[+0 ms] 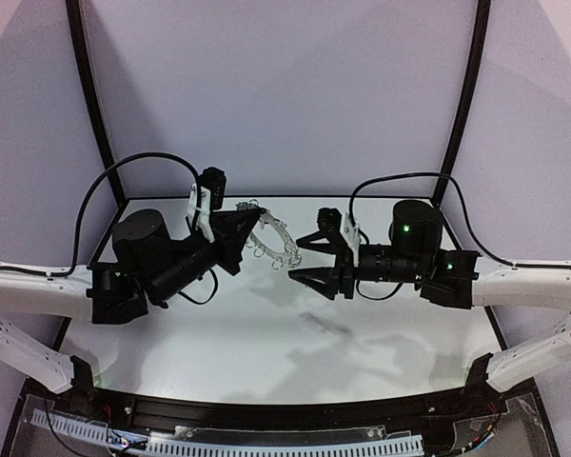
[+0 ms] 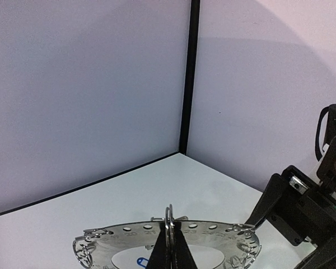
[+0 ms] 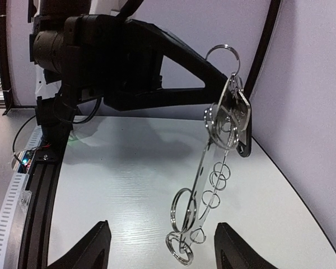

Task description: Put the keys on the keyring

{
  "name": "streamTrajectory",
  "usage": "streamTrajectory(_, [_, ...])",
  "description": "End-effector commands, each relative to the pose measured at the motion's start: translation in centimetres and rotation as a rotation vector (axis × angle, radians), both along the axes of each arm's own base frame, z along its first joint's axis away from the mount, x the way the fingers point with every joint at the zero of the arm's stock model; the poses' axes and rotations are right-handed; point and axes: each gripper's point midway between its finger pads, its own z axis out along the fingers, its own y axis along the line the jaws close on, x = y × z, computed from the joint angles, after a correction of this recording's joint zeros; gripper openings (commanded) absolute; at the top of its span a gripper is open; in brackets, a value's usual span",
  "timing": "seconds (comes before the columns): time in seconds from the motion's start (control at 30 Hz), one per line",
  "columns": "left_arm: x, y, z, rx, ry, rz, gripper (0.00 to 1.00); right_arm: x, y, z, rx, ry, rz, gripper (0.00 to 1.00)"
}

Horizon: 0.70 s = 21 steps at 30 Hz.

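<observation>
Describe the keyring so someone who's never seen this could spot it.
Look above the far half of the white table. The left gripper pinches the keyring by its rim: the only flat grey disc, fringed with small silver wire loops.

- keyring (image 2: pixel 213 238): near half cut off by btm edge in left wrist view, middle covered by left gripper (image 2: pixel 169 244).
- blue-tagged key (image 2: pixel 141 261): just a sliver thru the hole, rest off-frame.
- right gripper (image 3: pixel 162 225): finger bases off btm edge in its own view.
- Top view: keyring partly behind left gripper, loops too small to count.
</observation>
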Motion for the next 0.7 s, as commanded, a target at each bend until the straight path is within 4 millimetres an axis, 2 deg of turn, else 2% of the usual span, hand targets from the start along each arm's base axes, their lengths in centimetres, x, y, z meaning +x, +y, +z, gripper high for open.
streamTrajectory(0.0, [-0.3, 1.0, 3.5, -0.074, -0.049, 0.014, 0.01, -0.6, 0.1, 3.1, 0.069, 0.007, 0.015, 0.63])
streamTrajectory(0.1, [-0.1, 1.2, 3.2, -0.065, -0.049, 0.029, 0.01, -1.0, -0.2, 3.2, 0.060, 0.037, 0.021, 0.60])
streamTrajectory(0.3, [-0.1, 1.2, 3.0, -0.059, -0.046, 0.033, 0.01, -0.6, 0.1, 2.7, 0.005, 0.093, 0.005, 0.34])
streamTrajectory(0.4, [-0.1, 1.1, 3.0, -0.060, -0.047, 0.030, 0.01, -0.2, 0.6, 2.2, -0.031, 0.122, -0.003, 0.27])
streamTrajectory(0.67, [-0.1, 1.1, 3.0, -0.039, -0.071, 0.034, 0.01, 0.9, 1.2, 1.7, -0.070, 0.169, -0.043, 0.24])
